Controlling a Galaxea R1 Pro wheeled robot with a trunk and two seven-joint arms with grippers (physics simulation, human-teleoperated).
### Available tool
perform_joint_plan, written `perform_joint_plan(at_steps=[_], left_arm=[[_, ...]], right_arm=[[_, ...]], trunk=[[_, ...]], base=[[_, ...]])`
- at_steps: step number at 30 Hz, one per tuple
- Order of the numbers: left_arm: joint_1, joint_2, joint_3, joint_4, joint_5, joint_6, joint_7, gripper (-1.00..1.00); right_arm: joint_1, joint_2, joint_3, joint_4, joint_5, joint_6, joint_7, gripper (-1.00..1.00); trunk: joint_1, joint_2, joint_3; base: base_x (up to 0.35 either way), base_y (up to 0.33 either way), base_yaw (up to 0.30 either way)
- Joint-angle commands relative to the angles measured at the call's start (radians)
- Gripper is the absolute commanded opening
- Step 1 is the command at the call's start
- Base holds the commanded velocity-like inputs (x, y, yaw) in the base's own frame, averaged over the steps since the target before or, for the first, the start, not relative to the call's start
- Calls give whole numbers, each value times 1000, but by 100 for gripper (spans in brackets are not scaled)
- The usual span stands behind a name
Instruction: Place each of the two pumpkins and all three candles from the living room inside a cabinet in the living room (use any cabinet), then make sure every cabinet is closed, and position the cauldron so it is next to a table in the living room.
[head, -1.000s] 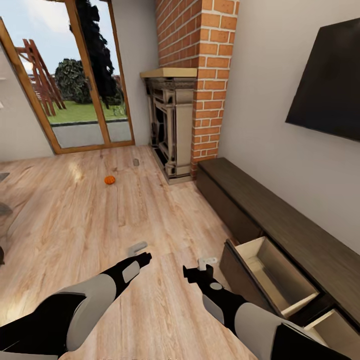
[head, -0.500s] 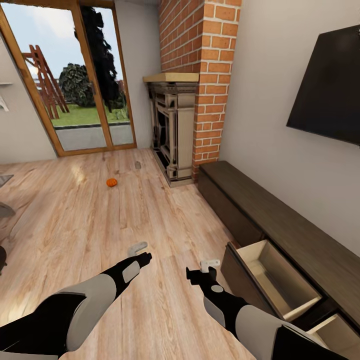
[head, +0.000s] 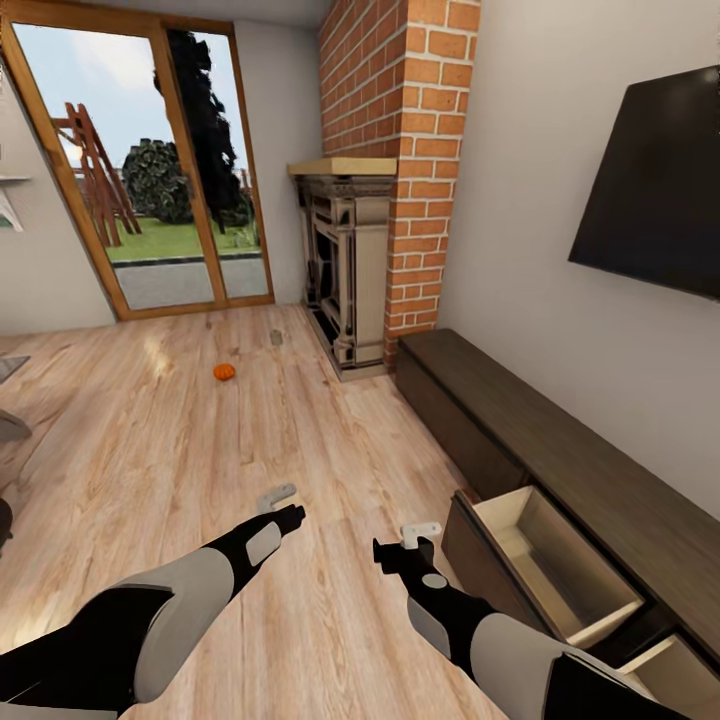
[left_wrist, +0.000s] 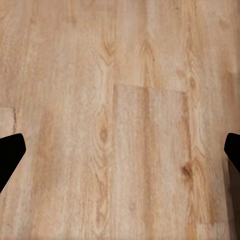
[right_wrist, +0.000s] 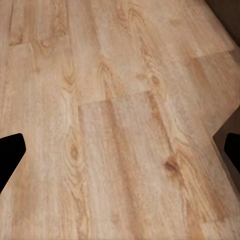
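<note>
A light wood plank floor (head: 150, 470) spreads across the room, ending at grey walls, a wood-framed glass door (head: 140, 180) with a garden behind it, and a red brick chimney (head: 405, 150) with an ornate stone fireplace (head: 345, 265) at its foot. A black TV (head: 655, 185) hangs on the wall to the right, with no writing or brand to be read on it or anywhere else. Below it runs the long, low dark-brown cabinet (head: 560, 450), two of its near drawers pulled out; the pale drawer (head: 555, 560) shows a bare beige interior. Both arms reach forward and low over the floor, grey-and-black forearms angled inward. The left pincer (head: 277, 497) and the right pincer (head: 420, 530) hang above bare planks; in each wrist view the two dark fingertips (left_wrist: 10, 155) (right_wrist: 10, 150) sit at opposite edges with only floor between them, so both pincers are spread wide and hold nothing. One pumpkin (head: 224, 372) lies on the floor well ahead of the arms, toward the glass door. A small candle (head: 276, 338) stands farther on, near the fireplace base, apart from the pumpkin.
</note>
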Motion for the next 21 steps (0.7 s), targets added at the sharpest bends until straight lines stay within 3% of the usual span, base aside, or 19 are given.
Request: perform_joint_plan(at_steps=[1, 15, 21], left_arm=[[0, 0, -2, -1, 5, 2, 3, 100], [24, 1, -2, -1, 4, 4, -2, 100], [87, 34, -2, -1, 1, 1, -3, 100]], right_arm=[[1, 0, 9, 0, -8, -3, -5, 100], [4, -2, 7, 0, -8, -4, -5, 100], [4, -2, 7, 0, -9, -4, -5, 100]], trunk=[[0, 0, 1], [0, 0, 23], [0, 0, 33]], base=[[0, 0, 0], [0, 0, 0], [-6, 1, 0]])
